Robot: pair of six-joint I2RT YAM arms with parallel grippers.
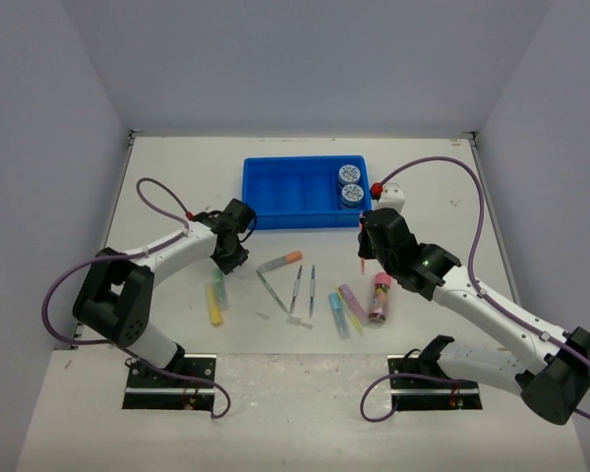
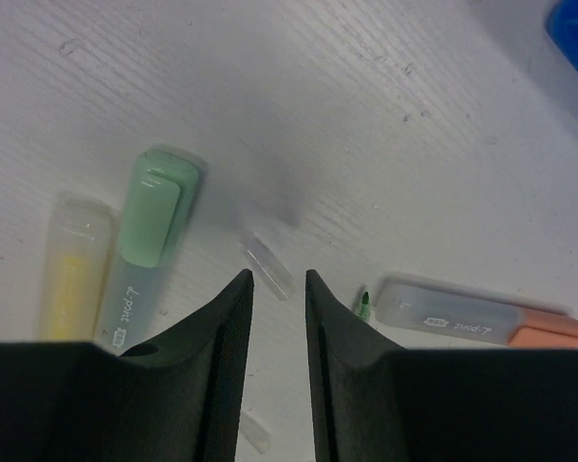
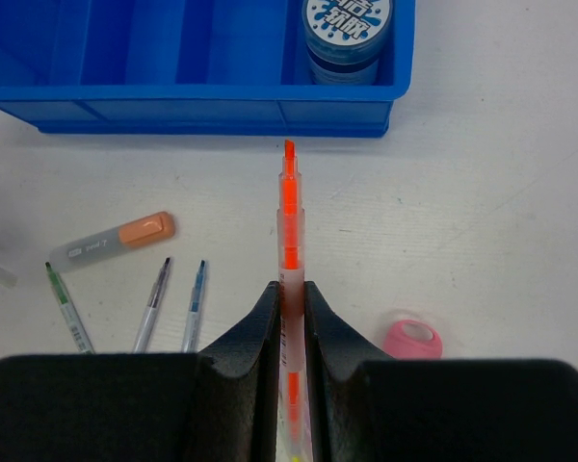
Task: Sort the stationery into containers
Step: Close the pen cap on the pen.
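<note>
The blue tray (image 1: 285,192) stands at the back centre, with two jars with patterned lids (image 1: 351,185) in its right end. My right gripper (image 3: 289,289) is shut on an uncapped orange marker (image 3: 289,217) and holds it above the table just in front of the tray (image 3: 197,104); it is also in the top view (image 1: 365,252). My left gripper (image 2: 278,279) is open with a narrow gap, low over a small clear cap (image 2: 267,262), beside a green marker (image 2: 144,241) and a yellow marker (image 2: 72,274). It is left of centre in the top view (image 1: 228,263).
On the table lie an orange-capped grey marker (image 1: 280,262), three thin pens (image 1: 296,286), a purple marker (image 1: 351,302), a blue marker (image 1: 338,316) and a pink patterned tube (image 1: 380,296). The tube's end (image 3: 411,339) lies right of my right gripper.
</note>
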